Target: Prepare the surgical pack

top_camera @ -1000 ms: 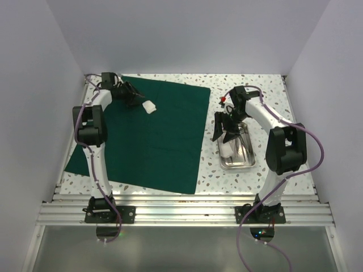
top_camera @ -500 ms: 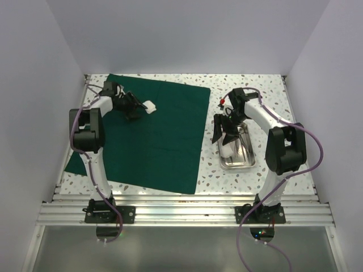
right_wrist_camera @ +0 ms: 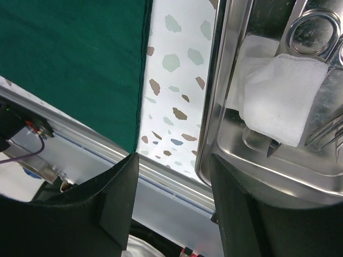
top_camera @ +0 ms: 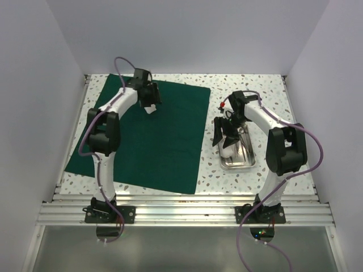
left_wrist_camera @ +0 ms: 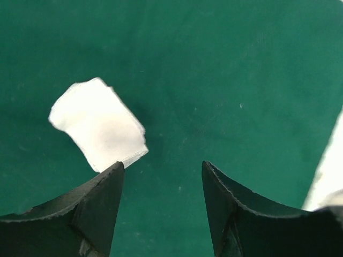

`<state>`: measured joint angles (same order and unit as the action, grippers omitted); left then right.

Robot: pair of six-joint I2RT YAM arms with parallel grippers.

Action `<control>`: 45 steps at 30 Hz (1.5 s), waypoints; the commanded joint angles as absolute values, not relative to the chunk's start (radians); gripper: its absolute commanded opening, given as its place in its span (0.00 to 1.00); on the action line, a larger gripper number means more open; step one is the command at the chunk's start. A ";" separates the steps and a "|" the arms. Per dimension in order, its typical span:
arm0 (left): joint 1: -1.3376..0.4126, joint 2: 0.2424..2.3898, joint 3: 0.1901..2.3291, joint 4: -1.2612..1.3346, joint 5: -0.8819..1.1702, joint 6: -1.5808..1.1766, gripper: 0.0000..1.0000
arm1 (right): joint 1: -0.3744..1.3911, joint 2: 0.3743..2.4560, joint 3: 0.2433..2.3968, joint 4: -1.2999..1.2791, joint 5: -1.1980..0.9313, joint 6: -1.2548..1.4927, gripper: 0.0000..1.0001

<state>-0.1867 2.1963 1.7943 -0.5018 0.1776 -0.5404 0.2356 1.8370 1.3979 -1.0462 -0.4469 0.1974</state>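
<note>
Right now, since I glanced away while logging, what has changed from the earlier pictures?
The left arm swung right over the green drape; the left fingers opened wider, leaving the white gauze lying free on it. The drape, steel tray and right fingers by the tray stayed put.

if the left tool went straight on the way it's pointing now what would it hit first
Most likely the drape: bare green cloth fills the gap ahead of the open left tool. The gauze lies just off that line, to its left in the wrist view, and may be brushed; depth is unclear.
</note>
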 commanded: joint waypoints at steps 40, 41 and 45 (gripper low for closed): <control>-0.430 2.399 1.957 -0.565 -0.646 -0.140 0.60 | 0.264 1.763 1.345 -1.058 -0.474 0.173 0.59; -0.433 2.404 1.962 -0.566 -0.647 -0.140 0.59 | 0.262 1.764 1.348 -1.060 -0.472 0.173 0.59; -0.431 2.418 1.979 -0.571 -0.647 -0.141 0.53 | 0.265 1.772 1.359 -1.063 -0.472 0.175 0.59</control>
